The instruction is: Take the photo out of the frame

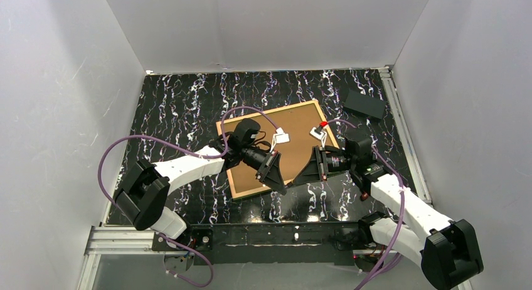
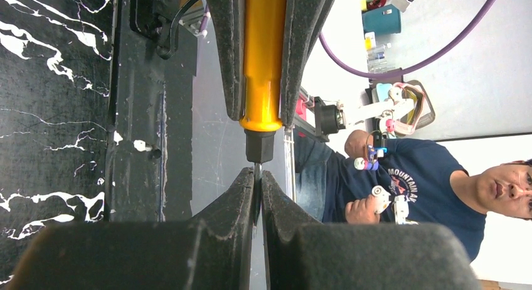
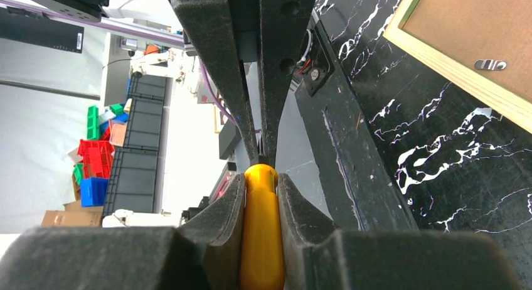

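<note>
The frame (image 1: 263,112) lies face down mid-table, showing its pale rim around the brown backing panel (image 1: 295,130). The rim (image 3: 452,67) and backing (image 3: 477,20) also show in the right wrist view. The photo is hidden. In front of the frame's near edge, the two grippers meet tip to tip above the table. My left gripper (image 1: 281,187) (image 2: 258,177) is shut on the thin metal shaft of a screwdriver. My right gripper (image 1: 297,179) (image 3: 262,177) is shut on the screwdriver's yellow handle (image 3: 262,240) (image 2: 262,51).
A black box (image 1: 364,103) lies at the back right. A metal hanger clip (image 3: 490,64) sits on the backing. White connectors (image 1: 281,138) on the purple cables hang over the frame. White walls enclose the table. A person (image 2: 439,183) sits beyond the near edge.
</note>
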{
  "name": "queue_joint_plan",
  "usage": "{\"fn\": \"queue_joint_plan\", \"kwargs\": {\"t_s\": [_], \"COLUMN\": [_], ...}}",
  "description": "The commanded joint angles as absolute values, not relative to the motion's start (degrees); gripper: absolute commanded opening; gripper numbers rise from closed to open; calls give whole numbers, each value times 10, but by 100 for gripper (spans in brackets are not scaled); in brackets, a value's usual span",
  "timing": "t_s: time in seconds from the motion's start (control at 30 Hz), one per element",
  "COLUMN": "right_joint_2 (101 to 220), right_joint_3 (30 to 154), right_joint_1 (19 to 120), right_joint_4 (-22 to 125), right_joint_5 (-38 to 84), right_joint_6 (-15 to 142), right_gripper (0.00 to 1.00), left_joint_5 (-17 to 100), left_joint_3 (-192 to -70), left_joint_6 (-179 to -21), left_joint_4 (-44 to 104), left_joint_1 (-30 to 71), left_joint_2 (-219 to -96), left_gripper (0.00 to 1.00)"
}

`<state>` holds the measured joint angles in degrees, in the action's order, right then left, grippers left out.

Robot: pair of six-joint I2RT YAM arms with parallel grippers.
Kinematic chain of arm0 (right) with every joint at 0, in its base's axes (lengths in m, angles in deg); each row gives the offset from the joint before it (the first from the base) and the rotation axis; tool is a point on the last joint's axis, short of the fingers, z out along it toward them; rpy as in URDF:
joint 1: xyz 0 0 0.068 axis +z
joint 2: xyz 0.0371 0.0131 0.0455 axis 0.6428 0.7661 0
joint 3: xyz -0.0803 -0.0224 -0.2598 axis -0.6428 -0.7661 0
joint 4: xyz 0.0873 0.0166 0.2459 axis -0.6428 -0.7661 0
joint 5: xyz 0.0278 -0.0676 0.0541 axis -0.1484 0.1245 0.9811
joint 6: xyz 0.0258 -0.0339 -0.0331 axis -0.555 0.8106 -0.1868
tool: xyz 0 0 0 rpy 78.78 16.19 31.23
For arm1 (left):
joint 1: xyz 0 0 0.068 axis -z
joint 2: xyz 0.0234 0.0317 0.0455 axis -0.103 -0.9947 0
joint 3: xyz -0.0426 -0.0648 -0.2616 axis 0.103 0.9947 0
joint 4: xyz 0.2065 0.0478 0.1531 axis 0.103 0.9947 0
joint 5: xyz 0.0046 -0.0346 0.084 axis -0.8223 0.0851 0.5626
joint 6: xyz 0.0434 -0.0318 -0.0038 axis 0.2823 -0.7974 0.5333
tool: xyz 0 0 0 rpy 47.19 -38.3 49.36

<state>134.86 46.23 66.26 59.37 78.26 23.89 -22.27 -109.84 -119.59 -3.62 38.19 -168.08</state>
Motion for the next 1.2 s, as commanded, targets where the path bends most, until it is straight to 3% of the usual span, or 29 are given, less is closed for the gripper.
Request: {"fn": "queue_joint_plan", "kwargs": {"t_s": [0.0,0.07,0.13,0.17,0.2,0.3,0.33,0.4,0.47,0.63,0.87,1.17], "right_joint_2": [1347,1339,1320,1308,1298,1268,1260,1244,1236,1282,1491,1708], "right_joint_3": [456,455,454,451,448,438,434,427,429,459,610,820], "right_joint_1": [660,660,660,660,660,660,661,663,671,743,868,932], "right_joint_4": [627,619,590,581,573,558,557,551,526,491,493,471], "right_joint_5": [778,769,728,709,685,608,581,519,427,237,84,76], "right_joint_6": [239,241,252,257,255,235,225,203,182,130,110,141], "right_gripper": [14,1,1,1,1,1,1,1,1,1,1,1], "left_joint_5": [-265,-262,-245,-238,-226,-173,-156,-104,16,323,321,345], "left_joint_3": [-1099,-1101,-1104,-1109,-1114,-1115,-1114,-1098,-1092,-1176,-1207,-1309], "left_joint_6": [-1185,-1179,-1176,-1175,-1175,-1190,-1204,-1252,-1284,-1269,-1286,-1232], "left_joint_4": [-27,-19,-3,8,22,29,23,-21,25,427,441,471], "left_joint_1": [385,385,381,377,372,340,315,269,213,107,20,4], "left_joint_2": [-1673,-1674,-1672,-1672,-1669,-1653,-1645,-1623,-1594,-1602,-1700,-1843], "left_gripper": [0,0,0,12,30,56,60,63,65,63,62,59]}}
